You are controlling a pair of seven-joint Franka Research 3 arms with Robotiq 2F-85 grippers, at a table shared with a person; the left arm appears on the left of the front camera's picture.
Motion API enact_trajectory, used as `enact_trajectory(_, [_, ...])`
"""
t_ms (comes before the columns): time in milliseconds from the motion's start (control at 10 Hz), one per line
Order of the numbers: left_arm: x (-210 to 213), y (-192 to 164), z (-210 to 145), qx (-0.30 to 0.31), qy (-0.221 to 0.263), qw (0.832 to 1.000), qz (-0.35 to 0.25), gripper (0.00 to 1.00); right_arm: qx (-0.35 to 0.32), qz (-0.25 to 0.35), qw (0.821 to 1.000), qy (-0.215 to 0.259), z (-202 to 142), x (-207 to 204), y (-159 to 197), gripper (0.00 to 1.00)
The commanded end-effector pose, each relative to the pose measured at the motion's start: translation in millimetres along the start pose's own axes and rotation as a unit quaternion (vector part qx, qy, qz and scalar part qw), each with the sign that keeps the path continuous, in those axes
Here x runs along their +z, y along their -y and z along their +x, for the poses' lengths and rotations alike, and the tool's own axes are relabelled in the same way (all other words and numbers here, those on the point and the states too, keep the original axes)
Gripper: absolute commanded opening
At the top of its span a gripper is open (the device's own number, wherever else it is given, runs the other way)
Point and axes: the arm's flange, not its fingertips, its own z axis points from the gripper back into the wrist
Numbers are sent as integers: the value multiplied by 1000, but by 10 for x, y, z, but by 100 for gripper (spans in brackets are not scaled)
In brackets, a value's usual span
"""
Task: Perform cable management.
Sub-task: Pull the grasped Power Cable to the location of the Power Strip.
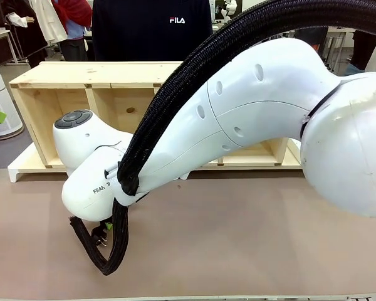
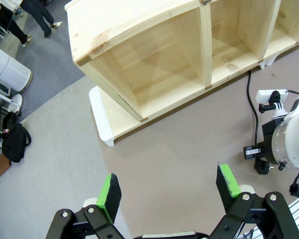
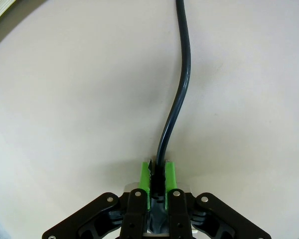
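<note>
Right pincer (image 3: 158,174) is low over the brown surface (image 3: 65,99), green pads pressed together on the cable (image 3: 182,84), pinching it. From the pads the cord leaves toward 12 o'clock, bows a little toward 1 o'clock and runs out of the wrist frame, lying slack on the surface. In the left wrist view the same cord runs along the 3 o'clock edge, just beside the right arm's wrist; whether it is plugged in anywhere I cannot tell. Left pincer (image 2: 168,186) hangs high above the surface, pads spread wide, holding nothing, looking down on the wooden shelf unit (image 2: 154,64). In the front view the right arm (image 1: 238,113) reaches across toward 8 o'clock, and its braided hose (image 1: 175,94) loops down close to the surface. Step in hand, as I judge it: drawing the cord along to gather it. To do it well, keep the pinch firm and travel low and slow, following the cord's own curve so it slides and doesn't kink. Watch the slack; a taut cord could tug at its far end. Keep the drooping hose loop off the cord. The free left pincer could take a second hold farther along.
</note>
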Motion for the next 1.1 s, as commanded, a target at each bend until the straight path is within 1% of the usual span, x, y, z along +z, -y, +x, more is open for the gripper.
enact_trajectory(0, [0, -5, -1, 0, 0, 1000, 1, 100, -1, -1, 1000, 0, -3, -4, 3, 0])
enact_trajectory(1000, [0, -5, -1, 0, 0, 1000, 1, 100, -1, -1, 1000, 0, -3, -4, 3, 0])
